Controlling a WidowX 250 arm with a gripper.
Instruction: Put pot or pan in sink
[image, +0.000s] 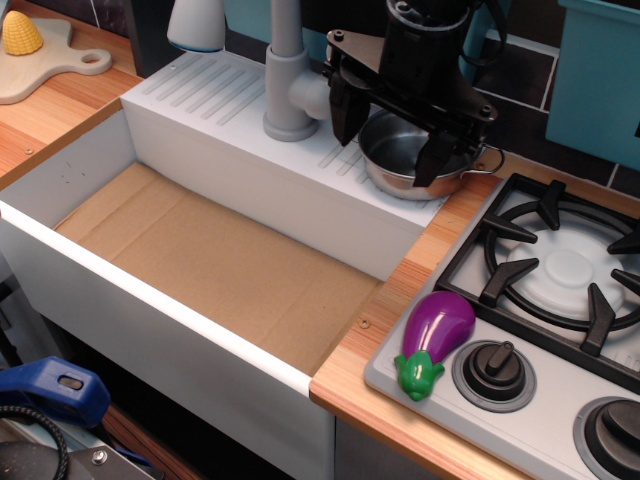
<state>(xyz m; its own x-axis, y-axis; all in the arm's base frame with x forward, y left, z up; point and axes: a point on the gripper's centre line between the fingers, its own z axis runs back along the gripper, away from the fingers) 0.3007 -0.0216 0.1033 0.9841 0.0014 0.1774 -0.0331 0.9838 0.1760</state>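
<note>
observation.image: one pot (405, 160) on sink (150, 300) ledge, between one gripper's (392, 132) spread jaws; one eggplant (436, 335).

Single view: high front-left, angled down, close over sink (150, 130) and stove (560, 280).

The sink (215, 265) lies open, its cardboard floor bare from wall to wall. The faucet (288, 75) stands on the back ledge, just left of the hand (392, 135) and pot (405, 155). An eggplant (435, 340) lies on the stove's front-left corner, beside the knob.
</note>
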